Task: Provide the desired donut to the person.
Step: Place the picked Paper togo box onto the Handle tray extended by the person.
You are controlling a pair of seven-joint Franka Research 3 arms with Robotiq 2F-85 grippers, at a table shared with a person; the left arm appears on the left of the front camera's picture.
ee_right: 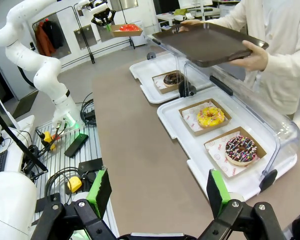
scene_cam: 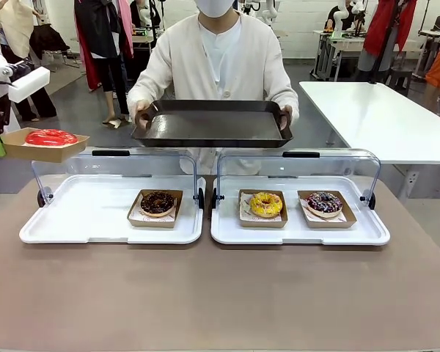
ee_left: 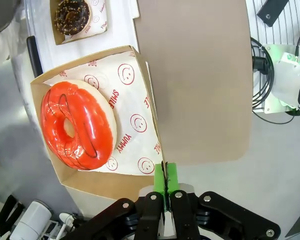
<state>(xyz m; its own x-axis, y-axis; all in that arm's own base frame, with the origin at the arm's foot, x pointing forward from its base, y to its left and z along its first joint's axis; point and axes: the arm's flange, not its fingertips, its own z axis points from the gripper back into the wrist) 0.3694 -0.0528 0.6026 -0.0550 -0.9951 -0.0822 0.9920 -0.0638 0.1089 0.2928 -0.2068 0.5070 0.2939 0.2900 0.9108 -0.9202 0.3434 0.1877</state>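
A red-glazed donut (ee_left: 79, 125) lies on printed paper in a brown cardboard tray (ee_left: 140, 75). My left gripper (ee_left: 165, 179) is shut on that tray's rim and holds it in the air beyond the table's left end. From the front, the red donut (scene_cam: 51, 137) hangs left of the person (scene_cam: 220, 59), who stands at the far side holding out a dark serving tray (scene_cam: 213, 126) with both hands. My right gripper (ee_right: 157, 189) stands open over the table's near edge with nothing between its fingers. Far off in the right wrist view, the left gripper (ee_right: 103, 15) carries the red donut (ee_right: 129, 27).
Two white display trays (scene_cam: 95, 216) (scene_cam: 301, 231) with raised clear lids stand side by side. The left one holds a chocolate donut (scene_cam: 158, 203); the right one holds a yellow donut (scene_cam: 266, 204) and a sprinkled chocolate donut (scene_cam: 324, 203). Bare brown tabletop (scene_cam: 220, 293) lies in front.
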